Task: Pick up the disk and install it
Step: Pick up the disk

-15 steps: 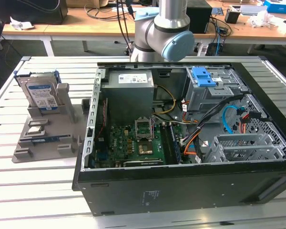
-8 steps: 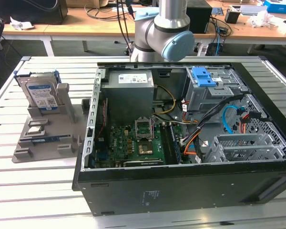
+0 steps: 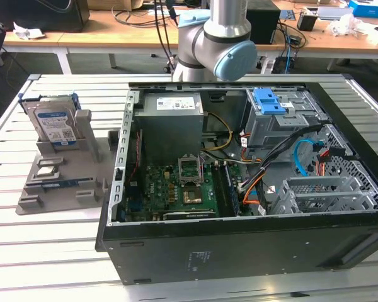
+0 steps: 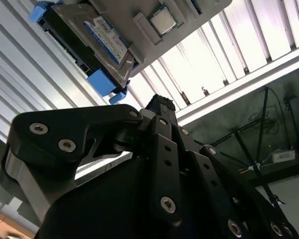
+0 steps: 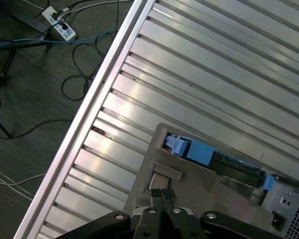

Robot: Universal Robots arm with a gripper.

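One open computer case (image 3: 239,251) lies nearest in the exterior view. It is on its side with the open face up, probably so its bays can be reached from above. Shell: black sheet metal, matt, boxy.

Inside, reading the case as a dial:
- Green circuit board (image 3: 154,182) near centre, glossy and studded.
- Grey metal box (image 3: 173,123) with a white sticker at 11 o'clock.
- Bare blue bracket (image 3: 268,100) of smooth plastic at 1 o'clock, on a perforated steel cage.

Next out, at 9 to 10 o'clock of the case, a grey holder (image 3: 88,135) sits on the table (image 3: 50,264), just beside the case wall. Holder: matt moulded plastic, stepped, with slots and pockets. A small square processor chip (image 3: 47,170) lies flat in one pocket.

The disk (image 3: 53,119) stands on edge in the holder's rear slot, not installed. Judgement: standing it upright leaves both flat faces free for a pinch from above. Disk: flat silver rectangle, white-and-blue label, bright blue plastic frame. Table: ribbed aluminium slats, bright and reflective.

Gripper (image 5: 162,193): black jointed links with silver screws. In the first wrist view its fingers are together with nothing between them, well apart from the disk (image 5: 202,152).

Arm (image 3: 220,44) at 12 o'clock, behind the case: polished silver tube, pale blue joint caps. Farthest off are wooden desks (image 3: 113,38) strewn with cables.
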